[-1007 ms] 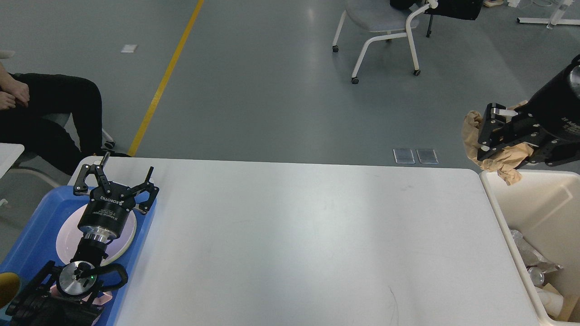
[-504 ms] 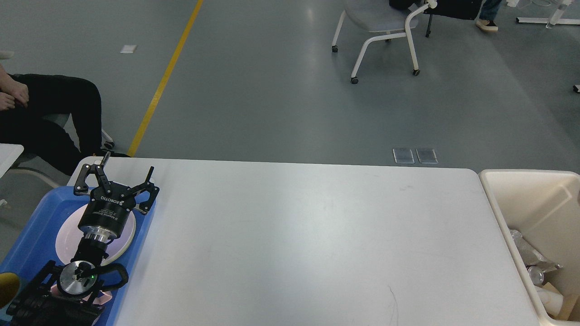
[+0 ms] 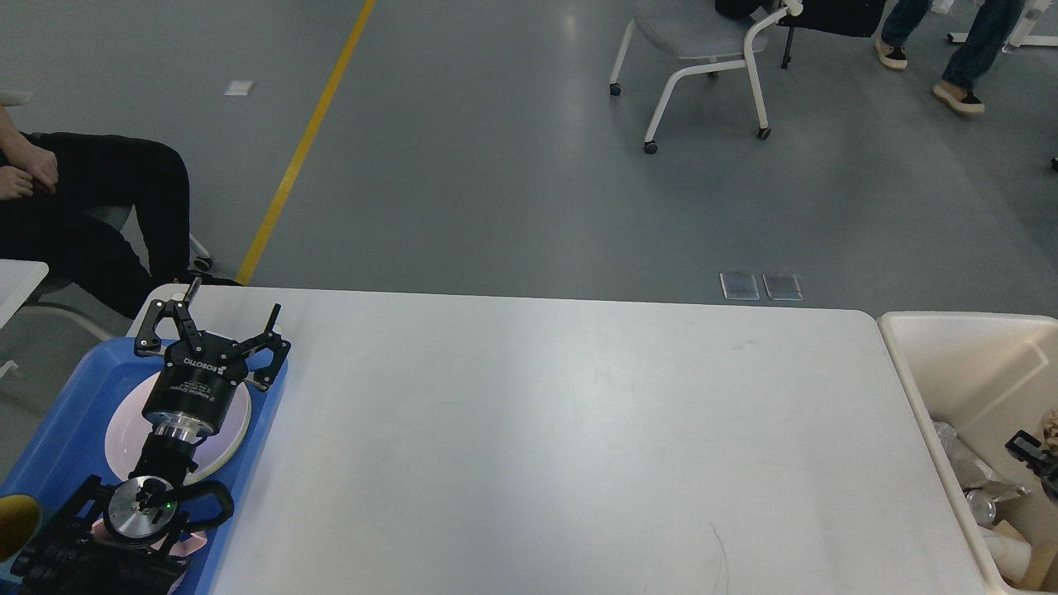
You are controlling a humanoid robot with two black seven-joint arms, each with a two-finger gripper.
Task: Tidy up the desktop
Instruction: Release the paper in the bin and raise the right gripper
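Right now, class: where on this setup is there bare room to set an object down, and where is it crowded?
The desktop is bare from the blue tray across to the beige bin. The tray is crowded: a plate with the left gripper above it. The bin holds trash.

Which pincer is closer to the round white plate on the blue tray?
Left. The left pincer hangs open just above the round white plate; the right pincer is far across, inside the beige plastic bin.

The left arm reached up from the bottom left corner, past the left end of the desktop (image 3: 562, 430). The left gripper (image 3: 234, 312) had its two fingers spread wide apart. Past the desktop's right end, only a small black bit of the right gripper (image 3: 1033, 456) showed, too little to tell its fingers apart.
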